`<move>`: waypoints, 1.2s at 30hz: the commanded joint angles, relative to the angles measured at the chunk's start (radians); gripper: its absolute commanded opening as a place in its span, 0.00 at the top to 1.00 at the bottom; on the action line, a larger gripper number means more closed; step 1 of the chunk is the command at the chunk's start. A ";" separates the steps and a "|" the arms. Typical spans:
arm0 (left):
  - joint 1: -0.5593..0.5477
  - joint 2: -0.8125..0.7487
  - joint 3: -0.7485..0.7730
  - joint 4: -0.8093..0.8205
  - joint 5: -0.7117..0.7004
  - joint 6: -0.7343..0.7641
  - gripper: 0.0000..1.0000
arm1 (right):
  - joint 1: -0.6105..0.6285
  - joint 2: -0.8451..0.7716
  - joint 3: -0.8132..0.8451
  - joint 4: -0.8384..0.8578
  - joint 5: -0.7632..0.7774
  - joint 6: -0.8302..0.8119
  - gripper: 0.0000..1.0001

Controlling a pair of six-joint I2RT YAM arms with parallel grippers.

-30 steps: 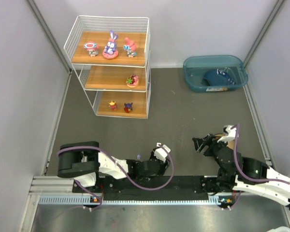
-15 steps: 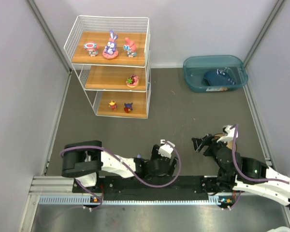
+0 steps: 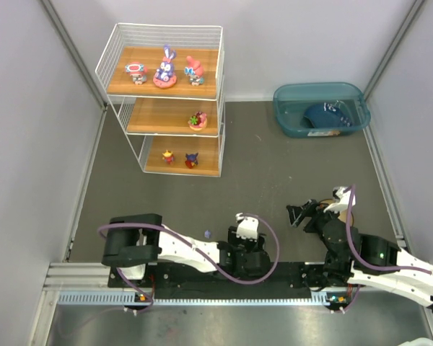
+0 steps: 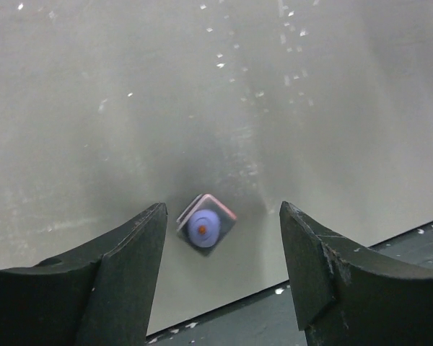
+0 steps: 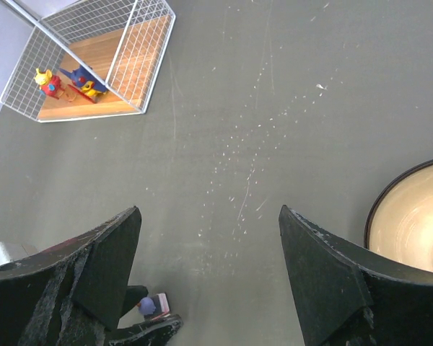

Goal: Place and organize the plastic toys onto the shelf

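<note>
Purple toy bit (image 4: pixel 206 229) loose on the grey table (image 4: pixel 94 86), close to the black rail (image 4: pixel 256 317) at the near edge, well apart from the shelf (image 3: pixel 155 115) at far left

Left gripper (image 4: pixel 221 213) right over it, jaws apart, nothing held, both fingers clear of the toy

In the left wrist view: toy inside the gap, a touch nearer the finger on the picture's left and a little lower in frame than the tips, so likely a small drop plus a sideways nudge before closing

Compact piece, purple dome on a squarish pale base with a pink edge; no real long axis

Dome pointing up at the camera, so upright on its base

Base turned diamond-wise to the jaw line, corners facing the fingers rather than flat sides; probably needs some wrist roll for flat contact, otherwise risk of the bit twisting or popping out

Right gripper (image 5: pixel 209 216) wide, empty, over bare table beside the tan bowl (image 5: pixel 411 216); toy only at the bottom left of its view, just on the gap side of its left finger, so farther off

Left arm clearly the nearer one for this pick

Shelved figurines (image 3: pixel 164 68) on all three boards; most free room on the middle board, by the look of it
</note>
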 commanded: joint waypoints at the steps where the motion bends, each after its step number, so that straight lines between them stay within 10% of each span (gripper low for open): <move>1: -0.005 0.006 0.001 -0.131 -0.059 -0.184 0.32 | -0.008 0.012 -0.001 0.019 0.022 0.004 0.22; 36: -0.056 -0.094 -0.038 -0.318 -0.013 -0.459 0.43 | -0.006 0.012 -0.008 0.019 0.016 0.013 0.21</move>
